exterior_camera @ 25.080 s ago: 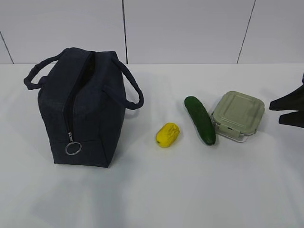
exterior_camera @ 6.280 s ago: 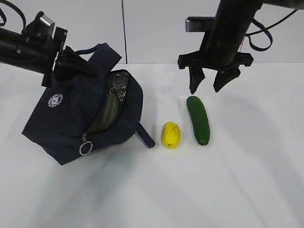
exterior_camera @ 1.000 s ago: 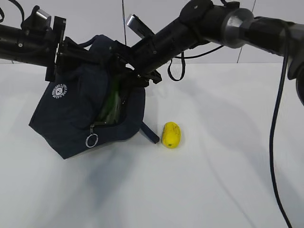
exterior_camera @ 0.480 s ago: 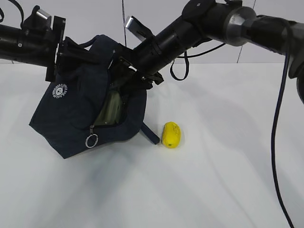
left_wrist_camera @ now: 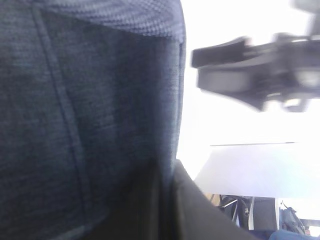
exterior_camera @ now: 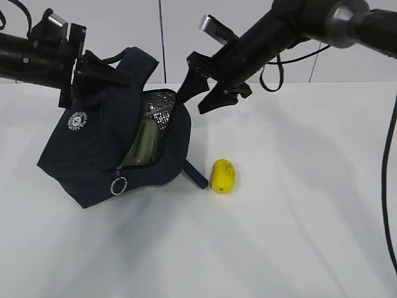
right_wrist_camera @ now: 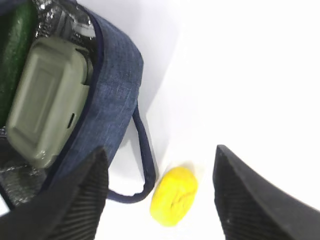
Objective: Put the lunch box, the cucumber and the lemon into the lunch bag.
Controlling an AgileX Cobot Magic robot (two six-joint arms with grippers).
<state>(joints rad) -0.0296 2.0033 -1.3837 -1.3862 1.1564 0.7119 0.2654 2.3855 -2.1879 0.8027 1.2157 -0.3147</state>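
The navy lunch bag (exterior_camera: 93, 149) hangs tilted with its mouth open to the right. My left gripper (exterior_camera: 111, 71) is shut on the bag's top fabric (left_wrist_camera: 90, 100) and holds it up. The sage-lidded lunch box (exterior_camera: 144, 144) lies inside the bag, clearer in the right wrist view (right_wrist_camera: 47, 100), with the dark green cucumber (right_wrist_camera: 15, 45) beside it. The yellow lemon (exterior_camera: 223, 176) lies on the table just right of the bag's lower handle (right_wrist_camera: 145, 150). My right gripper (exterior_camera: 191, 104) is open and empty above the bag's right edge, and the lemon (right_wrist_camera: 175, 196) shows below its fingers (right_wrist_camera: 75, 200).
The white table (exterior_camera: 298, 205) extends right of and in front of the lemon. A white panelled wall (exterior_camera: 155, 37) stands behind. The right arm's cable (exterior_camera: 388, 186) hangs at the far right. The right gripper shows blurred in the left wrist view (left_wrist_camera: 250, 75).
My right gripper has pulled out of the bag's mouth, up and to the right, open and empty. The cucumber stays inside the bag. The left arm has moved across and shut its gripper on the bag; the lemon has not moved.
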